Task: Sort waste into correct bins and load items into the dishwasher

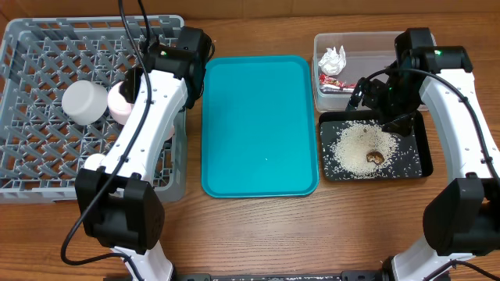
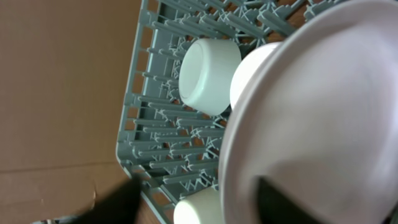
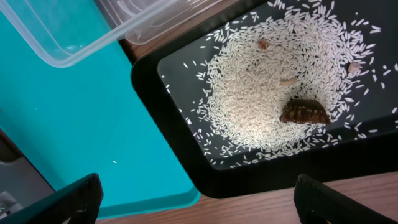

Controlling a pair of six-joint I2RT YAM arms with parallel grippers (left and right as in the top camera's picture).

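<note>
Plate (image 2: pixel 311 124) tilted in rack (image 2: pixel 155 124); L fingers (image 2: pixel 118 202) apart astride rim, R fingers (image 3: pixel 68 199) apart.

A teal serving tray (image 1: pixel 260 125) lies flat at the middle of the overhead view, its long sides running from 12 to 6 o'clock. A tiny pale speck sits toward its 5 o'clock corner. Beneath it, the brown wooden table (image 1: pixel 258 234) shows bare at 12 and 6 o'clock.
</note>
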